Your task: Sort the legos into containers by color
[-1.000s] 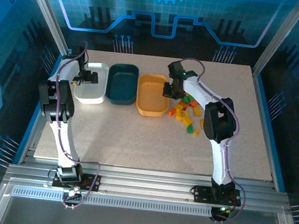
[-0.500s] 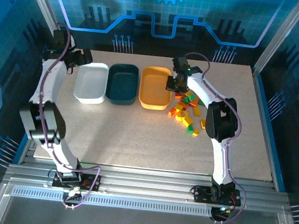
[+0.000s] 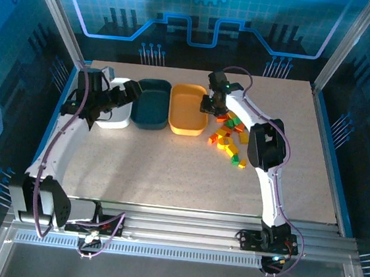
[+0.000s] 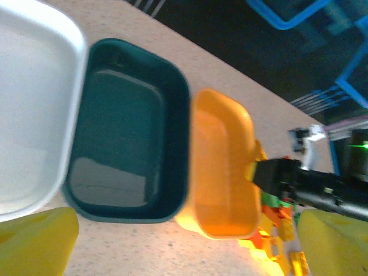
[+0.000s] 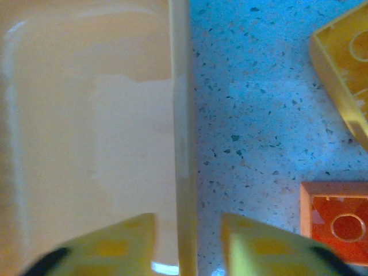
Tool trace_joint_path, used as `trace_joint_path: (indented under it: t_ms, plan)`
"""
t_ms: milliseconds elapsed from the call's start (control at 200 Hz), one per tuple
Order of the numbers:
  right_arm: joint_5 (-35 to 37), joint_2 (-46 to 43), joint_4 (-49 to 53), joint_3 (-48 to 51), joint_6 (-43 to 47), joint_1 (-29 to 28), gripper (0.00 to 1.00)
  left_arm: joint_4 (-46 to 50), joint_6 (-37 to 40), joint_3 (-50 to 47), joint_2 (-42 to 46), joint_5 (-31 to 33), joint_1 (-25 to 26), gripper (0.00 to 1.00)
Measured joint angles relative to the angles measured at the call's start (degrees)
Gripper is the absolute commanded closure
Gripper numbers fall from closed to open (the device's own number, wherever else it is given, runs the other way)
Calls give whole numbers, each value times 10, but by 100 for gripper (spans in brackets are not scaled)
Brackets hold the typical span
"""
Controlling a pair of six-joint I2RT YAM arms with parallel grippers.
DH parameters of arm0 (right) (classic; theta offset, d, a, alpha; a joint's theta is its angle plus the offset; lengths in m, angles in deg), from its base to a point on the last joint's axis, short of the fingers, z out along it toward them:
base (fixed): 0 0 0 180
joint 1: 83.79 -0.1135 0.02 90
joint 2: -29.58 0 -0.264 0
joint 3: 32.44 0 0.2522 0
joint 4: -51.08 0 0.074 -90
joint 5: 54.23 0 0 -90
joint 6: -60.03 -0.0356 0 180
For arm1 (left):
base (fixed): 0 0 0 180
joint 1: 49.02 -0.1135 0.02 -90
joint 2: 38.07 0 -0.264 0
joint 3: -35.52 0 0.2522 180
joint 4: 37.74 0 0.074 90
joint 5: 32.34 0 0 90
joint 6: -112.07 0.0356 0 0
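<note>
Both fingers of your right gripper [image 5: 188,233] stand apart, astride the wall of the orange tub [image 5: 183,86]. Lift straight up, dragging nothing. Your left gripper [image 3: 129,90] gapes wide.

Heads up: from above, the left arm [image 3: 96,99] covers a good chunk of the white tub [image 3: 115,121], and the brick pile [image 3: 228,140] is too tiny to count. On the right wrist, a yellow brick [image 5: 345,75] and an orange brick [image 5: 339,218] run off the right edge.
</note>
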Motion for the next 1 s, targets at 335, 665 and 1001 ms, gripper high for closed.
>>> trace_joint_path:
  t_ms: [335,665,1001]
  plan:
    - [-9,-106,-3,76,17,11,39,-51,-45,-52,79,-36,71,1]
    - [63,-376,-27,420,55,33,34,-203,-105,-231,88,-34,290,1]
    - [104,-368,-4,501,111,33,29,-251,-87,-231,42,-34,365,1]
